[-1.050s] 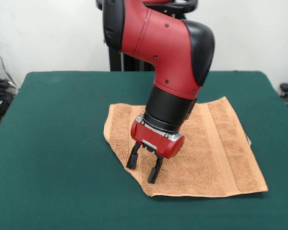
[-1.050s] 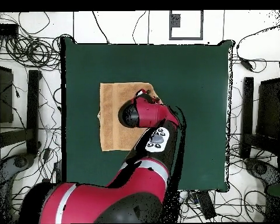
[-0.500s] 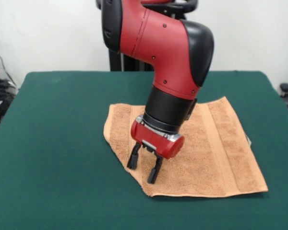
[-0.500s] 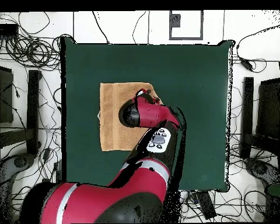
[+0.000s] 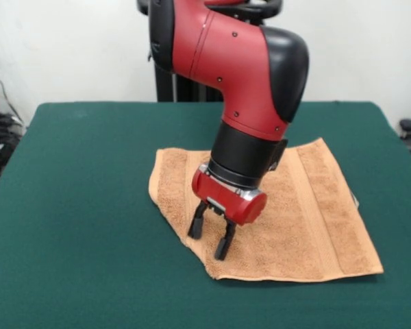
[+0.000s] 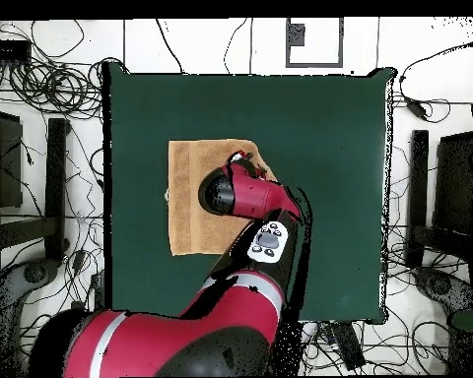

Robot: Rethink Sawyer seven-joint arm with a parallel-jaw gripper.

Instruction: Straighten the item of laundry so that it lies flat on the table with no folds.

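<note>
One orange-tan terry towel (image 5: 288,212) lies a little right of centre in the front view, on the dark green table (image 5: 82,205), mostly spread out, though its lower left corner looks tucked under, leaving a slanted edge where a square corner should be. A paler woven band runs down its right side; I can't make out any tag. The gripper (image 5: 212,238) stands over that slanted edge with its two black fingers (image 5: 196,224) parted a moderate way and nothing between them, tips at or just above the cloth. Compared with a second ago it has shifted slightly rightward, further onto the towel, while the cloth itself has barely moved. So the fold remains, and I'd judge the arm is only lining up a pinch on the tucked corner.
</note>
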